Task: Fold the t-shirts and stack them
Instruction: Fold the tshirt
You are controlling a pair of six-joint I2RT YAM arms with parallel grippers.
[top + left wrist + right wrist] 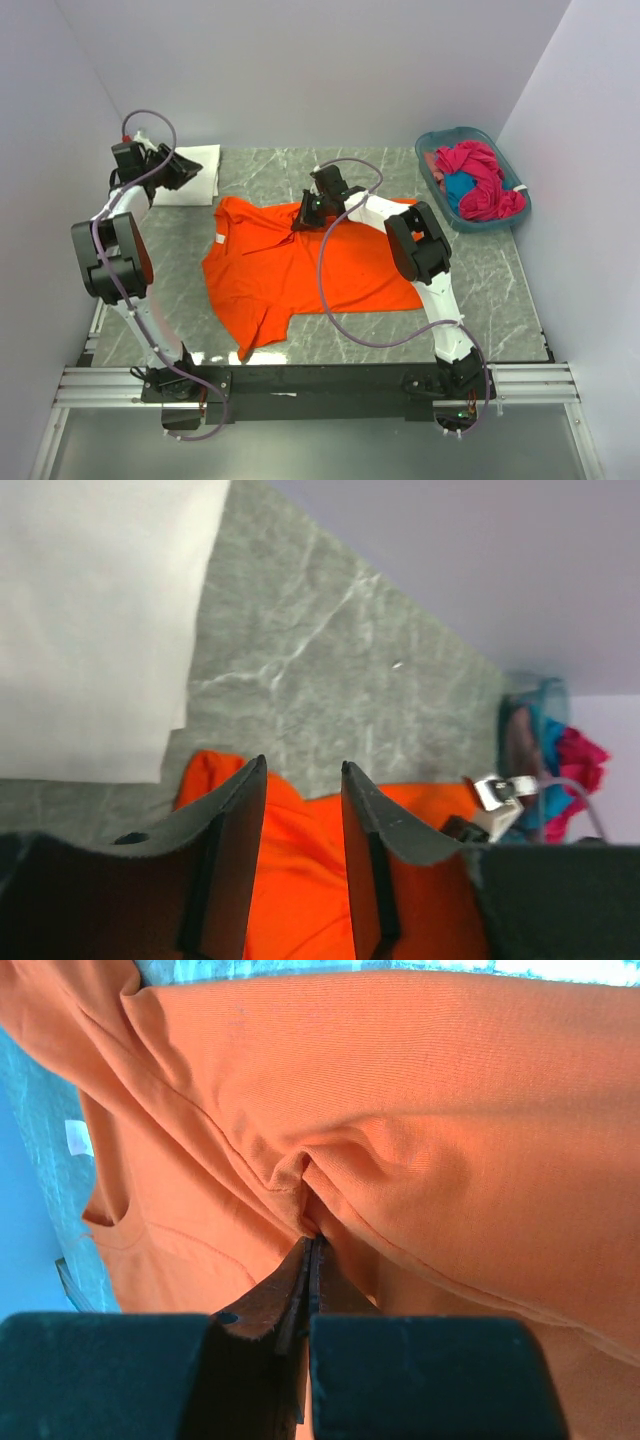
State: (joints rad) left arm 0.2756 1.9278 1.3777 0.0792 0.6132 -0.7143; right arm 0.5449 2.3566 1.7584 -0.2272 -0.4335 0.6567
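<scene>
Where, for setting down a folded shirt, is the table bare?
Bare table lies right of the orange t-shirt, nearer than the teal basket, and along the back between the white shirt and basket. The middle is crowded.

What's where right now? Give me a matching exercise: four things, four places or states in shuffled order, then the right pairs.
1. orange t-shirt
2. white folded shirt
3. teal basket
4. right gripper

A. far right corner
B. spread out in the middle
C. shut, pinching fabric
D. far left corner

Pairs: 1-B, 2-D, 3-A, 4-C
</scene>
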